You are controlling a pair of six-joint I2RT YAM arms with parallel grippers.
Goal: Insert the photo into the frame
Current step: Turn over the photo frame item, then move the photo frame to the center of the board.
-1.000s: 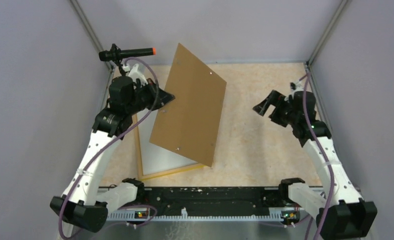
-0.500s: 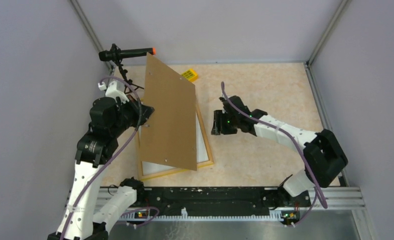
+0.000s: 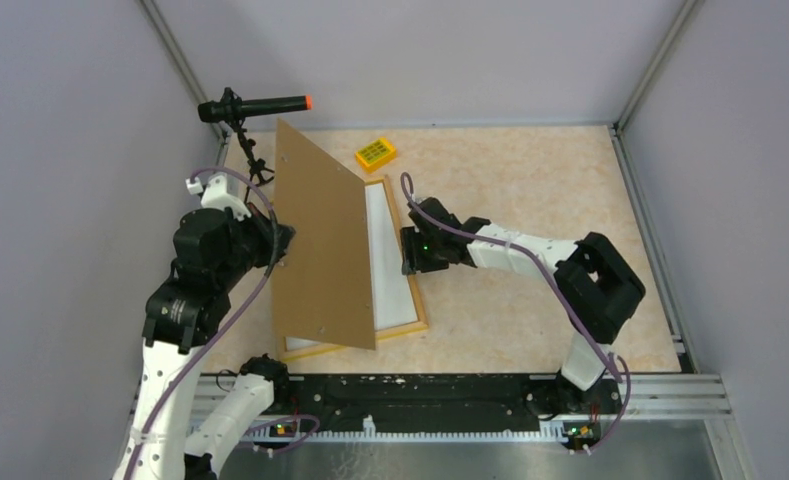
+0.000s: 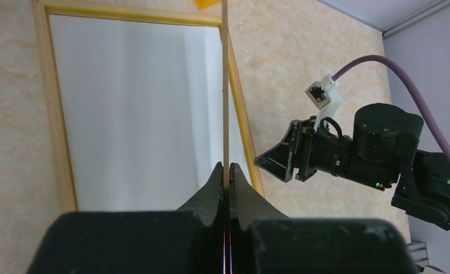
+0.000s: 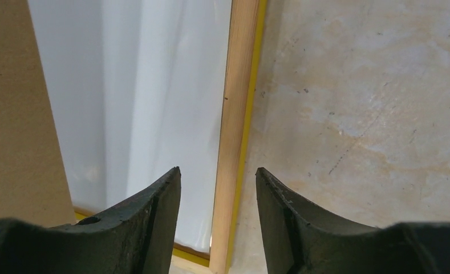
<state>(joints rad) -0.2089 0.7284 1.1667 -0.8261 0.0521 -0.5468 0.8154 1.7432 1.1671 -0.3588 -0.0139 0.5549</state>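
Top external view: the photo [image 3: 388,265] lies white back up inside the frame [image 3: 421,308] on the tabletop [image 3: 530,180], so the placing looks done. Left fingers [image 4: 214,182] are clamped on the backing board [image 3: 322,250], tilted over the frame's left side (closing seems left). Right fingers [image 5: 159,194] stand apart astride the frame's right rail.

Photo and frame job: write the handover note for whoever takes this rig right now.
The left gripper is shut on the brown backing board, which it holds on edge, tilted over the frame.
The right gripper is open, poised above the frame's right rail, and holds nothing.
The frame lies flat on the table; the photo lies inside it, white side up.
Done: the photo is in the frame.
Left: probably lowering the board onto it.
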